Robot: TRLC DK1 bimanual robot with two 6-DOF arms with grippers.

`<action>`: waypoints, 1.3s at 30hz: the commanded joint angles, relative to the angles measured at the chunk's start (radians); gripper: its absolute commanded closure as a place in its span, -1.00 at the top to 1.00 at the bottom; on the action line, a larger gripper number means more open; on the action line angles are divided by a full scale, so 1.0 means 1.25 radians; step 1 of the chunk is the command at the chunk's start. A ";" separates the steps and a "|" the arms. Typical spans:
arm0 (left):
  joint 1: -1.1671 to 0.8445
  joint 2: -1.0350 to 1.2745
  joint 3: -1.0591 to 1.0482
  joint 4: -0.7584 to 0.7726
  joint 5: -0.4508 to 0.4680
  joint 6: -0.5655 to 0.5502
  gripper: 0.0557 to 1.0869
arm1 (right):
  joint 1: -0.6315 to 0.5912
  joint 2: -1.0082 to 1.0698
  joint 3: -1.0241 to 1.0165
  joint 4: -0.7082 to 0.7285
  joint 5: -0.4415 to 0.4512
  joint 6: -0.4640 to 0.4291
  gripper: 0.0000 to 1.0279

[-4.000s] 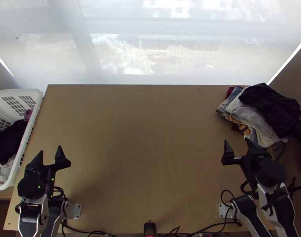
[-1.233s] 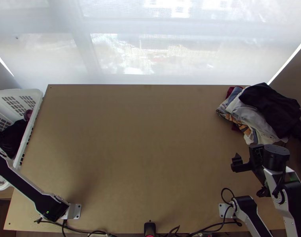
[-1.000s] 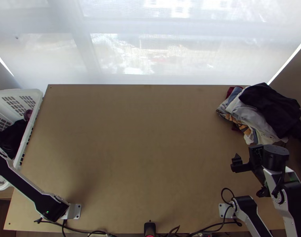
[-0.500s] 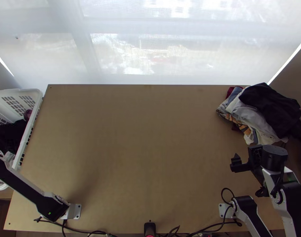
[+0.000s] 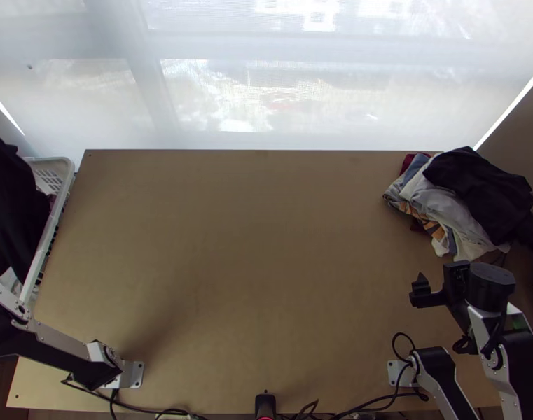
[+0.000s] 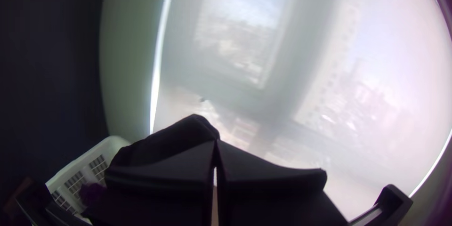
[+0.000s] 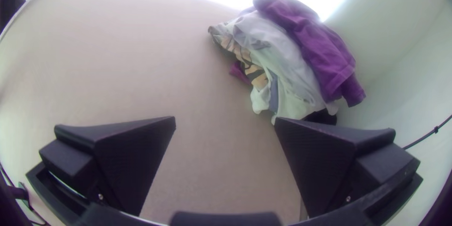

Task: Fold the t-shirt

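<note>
"Over the white basket (image 5: 68, 169), just past your table's (image 5: 252, 259) left edge, what is that dark thing?"

"That's the dark t-shirt (image 5: 12, 210), as I take it. It hangs long and bunched, with no fold laid in it. My left arm (image 5: 59, 339) leans out across the near part of that edge to bear it."

"Have you a proper grip?"

"My left jaws are closed, their tips together, with dark cloth rising right beside them, so I judge they have it pinched. Which part, a hem or a sleeve, I cannot tell."

"Why hold it up high like that?"

"To get it clear of the basket's rim and the other laundry, I'd say. Held up, its own weight pulls it long, which should help when I spread it."

"And the right jaws?"

"Wide apart with nothing between them, near the table's right edge, on the near side. My right arm (image 5: 496, 329) is parked there, I think, to leave the middle free for spreading."

"The pile of clothes (image 5: 441, 199)?"

"It sits at the far right corner, probably put there to be out of the folding's way."

"So what next?"

"Folding hasn't begun. I should bring the shirt over the table and lay it flat, minding that it doesn't snag on the rim or slip from one pinch."
</note>
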 commanded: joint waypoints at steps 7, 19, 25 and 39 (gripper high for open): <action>-0.622 -0.335 -0.246 0.023 0.049 -0.010 -0.93 | -0.012 -0.023 -0.003 -0.003 0.000 0.004 0.91; -1.312 -0.418 -0.639 0.037 -0.137 -0.072 -0.89 | -0.034 -0.064 0.001 -0.033 0.000 0.006 0.91; -1.318 -0.403 -0.617 -0.020 -0.126 -0.171 0.89 | -0.041 -0.079 -0.004 -0.035 0.000 0.010 0.91; -1.029 -0.470 -0.719 -0.045 -0.127 -0.098 0.89 | 0.024 0.020 0.108 -0.003 -0.005 0.004 0.91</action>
